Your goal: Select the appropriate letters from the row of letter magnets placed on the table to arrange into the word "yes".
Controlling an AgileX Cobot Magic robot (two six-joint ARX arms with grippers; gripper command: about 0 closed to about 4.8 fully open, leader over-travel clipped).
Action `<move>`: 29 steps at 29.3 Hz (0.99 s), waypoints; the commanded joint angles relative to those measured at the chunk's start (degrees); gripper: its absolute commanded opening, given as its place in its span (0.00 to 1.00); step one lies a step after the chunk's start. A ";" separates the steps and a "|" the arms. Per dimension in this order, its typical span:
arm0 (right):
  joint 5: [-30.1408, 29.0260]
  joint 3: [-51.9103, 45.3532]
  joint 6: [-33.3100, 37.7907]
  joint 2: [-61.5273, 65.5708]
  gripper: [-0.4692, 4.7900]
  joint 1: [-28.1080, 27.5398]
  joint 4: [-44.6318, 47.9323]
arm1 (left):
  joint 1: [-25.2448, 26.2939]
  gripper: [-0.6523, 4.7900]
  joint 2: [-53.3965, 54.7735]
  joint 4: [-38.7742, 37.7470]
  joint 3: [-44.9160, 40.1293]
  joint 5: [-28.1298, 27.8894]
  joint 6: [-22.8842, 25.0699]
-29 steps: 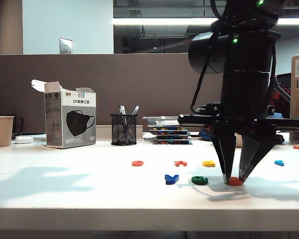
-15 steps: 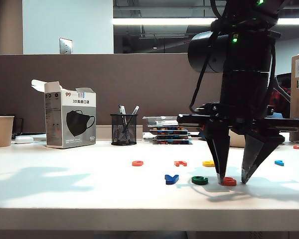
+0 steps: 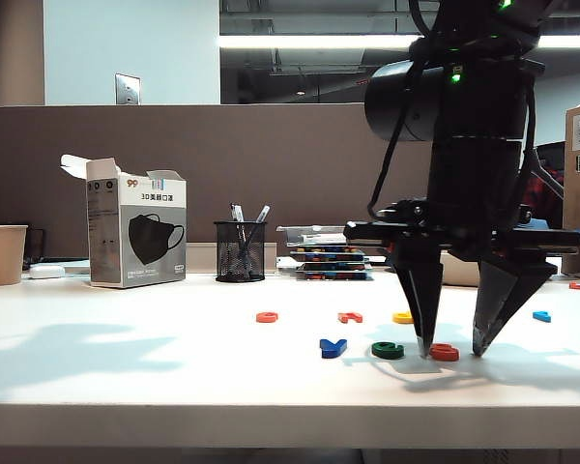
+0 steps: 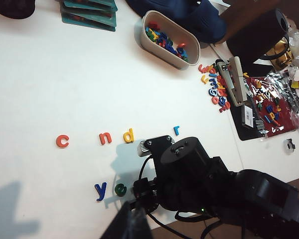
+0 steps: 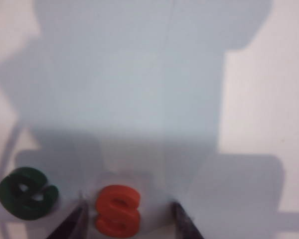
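- The right gripper (image 3: pixel 451 350) stood tip-down on the table (image 3: pixel 126 358), jaws spread and released, one finger on each side of the red-orange s (image 3: pixel 444 353).
- The dark green e (image 3: pixel 388 350) lay just at the s's 9 o'clock, the dark blue y (image 3: pixel 333 347) beyond it.
- The left gripper's (image 4: pixel 134 224) jaws were mostly out of frame, but shut on nothing.

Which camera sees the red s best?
The right wrist view: the s shows close up, low in the picture, lying flat on the table between the open right gripper fingers, beside the green e. The exterior view shows it small and edge-on. In the left wrist view the right arm hides it.
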 commanded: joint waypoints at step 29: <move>-12.37 3.19 -4.55 -3.52 0.48 -0.09 -0.66 | -0.04 0.11 -0.20 0.70 0.24 -0.17 0.46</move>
